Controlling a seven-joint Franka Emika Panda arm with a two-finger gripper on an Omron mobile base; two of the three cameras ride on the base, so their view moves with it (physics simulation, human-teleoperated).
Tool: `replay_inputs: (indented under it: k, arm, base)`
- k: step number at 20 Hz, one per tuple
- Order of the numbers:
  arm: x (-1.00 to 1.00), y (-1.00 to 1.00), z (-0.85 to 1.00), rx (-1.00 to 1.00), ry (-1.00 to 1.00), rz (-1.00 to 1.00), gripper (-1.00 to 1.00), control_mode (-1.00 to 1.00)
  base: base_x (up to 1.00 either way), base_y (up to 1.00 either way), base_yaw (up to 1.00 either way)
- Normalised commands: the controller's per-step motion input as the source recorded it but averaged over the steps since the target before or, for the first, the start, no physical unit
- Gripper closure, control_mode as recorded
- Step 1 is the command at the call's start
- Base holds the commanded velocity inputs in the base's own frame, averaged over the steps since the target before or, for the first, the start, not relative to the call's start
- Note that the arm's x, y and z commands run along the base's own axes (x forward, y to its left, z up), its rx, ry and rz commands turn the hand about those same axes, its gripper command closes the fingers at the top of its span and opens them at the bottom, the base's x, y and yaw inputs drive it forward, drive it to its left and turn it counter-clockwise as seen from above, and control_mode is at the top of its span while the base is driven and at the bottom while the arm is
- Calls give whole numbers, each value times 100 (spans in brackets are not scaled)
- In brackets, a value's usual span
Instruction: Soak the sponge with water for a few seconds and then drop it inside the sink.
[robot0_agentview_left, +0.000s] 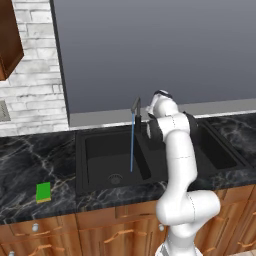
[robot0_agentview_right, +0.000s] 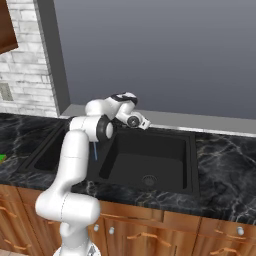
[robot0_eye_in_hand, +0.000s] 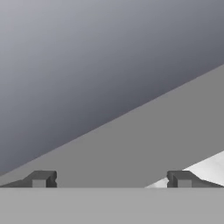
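The green sponge (robot0_agentview_left: 43, 192) lies flat on the dark marble counter, well left of the black double-basin sink (robot0_agentview_left: 80, 162), and shows as a green sliver (robot0_agentview_right: 1, 158) at the edge of the right base view. From the dark faucet (robot0_agentview_left: 136, 108) a thin blue stream of water (robot0_agentview_left: 132, 146) falls into the left basin; the stream (robot0_agentview_right: 95, 150) also shows beside the arm. My gripper (robot0_eye_in_hand: 111, 180) is open with nothing between its fingers. It is raised above the sink's divider, right of the faucet, and faces the grey back wall. The sponge is far from it.
A grey window panel and its pale sill (robot0_agentview_left: 100, 118) run behind the sink. White brick wall (robot0_agentview_left: 35, 75) and a wooden cabinet (robot0_agentview_left: 7, 45) stand at the left. Wooden drawers (robot0_agentview_right: 150, 235) sit below the counter. The right basin (robot0_agentview_right: 150, 160) holds nothing.
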Motion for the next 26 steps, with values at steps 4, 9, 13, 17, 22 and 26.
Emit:
replay_inputs:
  k: [4,9,13,17,22,26]
  arm:
    - [13,-18,30,0,2,-3,-100,-100]
    - [10,-23,61,0,5,-3,-100,-100]
    - [11,-21,56,0,0,-5,-100,-100]
    - [1,-14,49,0,5,-2,-100,-100]
    - [-1,-11,28,0,14,0,-100,-100]
    - [-16,-10,39,0,6,0,-100,-100]
  base:
    - [0,0,0]
    - [0,0,0]
    - [0,0,0]
    - [0,0,0]
    - [0,0,0]
    - [0,0,0]
